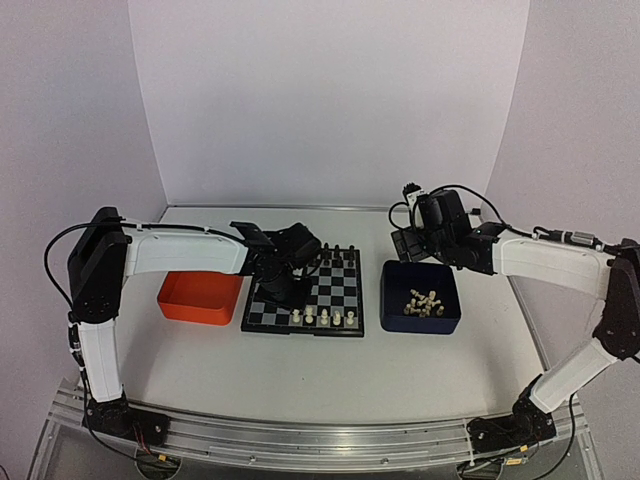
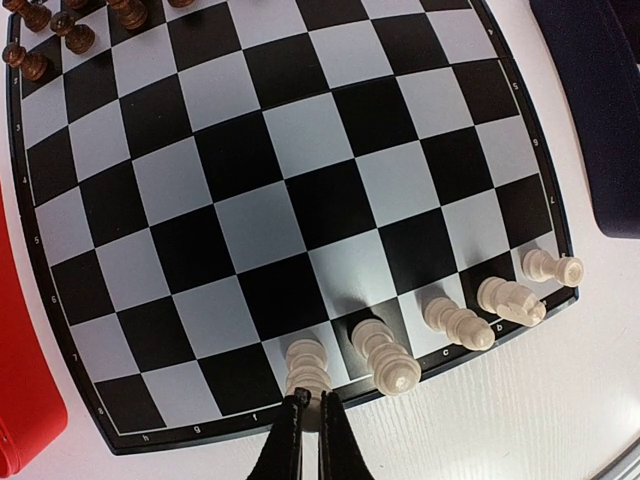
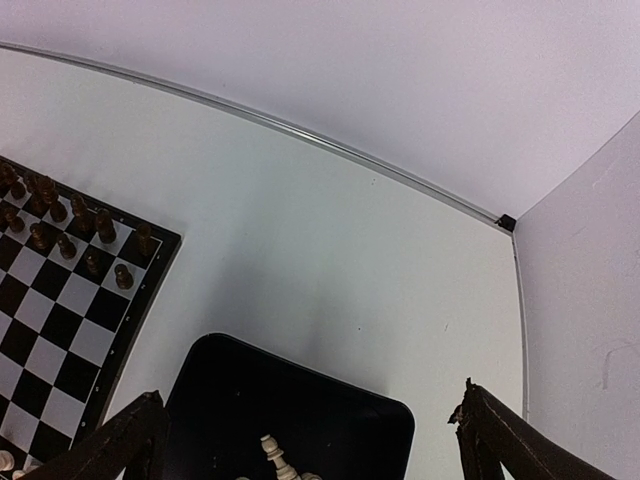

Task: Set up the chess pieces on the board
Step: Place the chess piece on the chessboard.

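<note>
The board (image 1: pixel 345 290) lies mid-table. Several cream chess pieces (image 2: pixel 455 322) stand in its near row, each on its own square. My left gripper (image 2: pixel 314 402) is shut on the head of the leftmost one (image 2: pixel 305 362), which stands upright on a light square. More cream pieces (image 1: pixel 425 302) lie heaped in the dark blue tray (image 1: pixel 400 318). My right gripper (image 3: pixel 310 440) hangs open over that tray's far edge, with nothing between its fingers (image 3: pixel 130 440). One cream piece (image 3: pixel 272 455) shows below it.
Black pieces (image 3: pixel 60 225) fill the board's far rows. An orange tray (image 1: pixel 198 297) sits just left of the board, its rim (image 2: pixel 20 380) close to my left gripper. The dark blue tray stands just right of the board. White walls close the back and sides.
</note>
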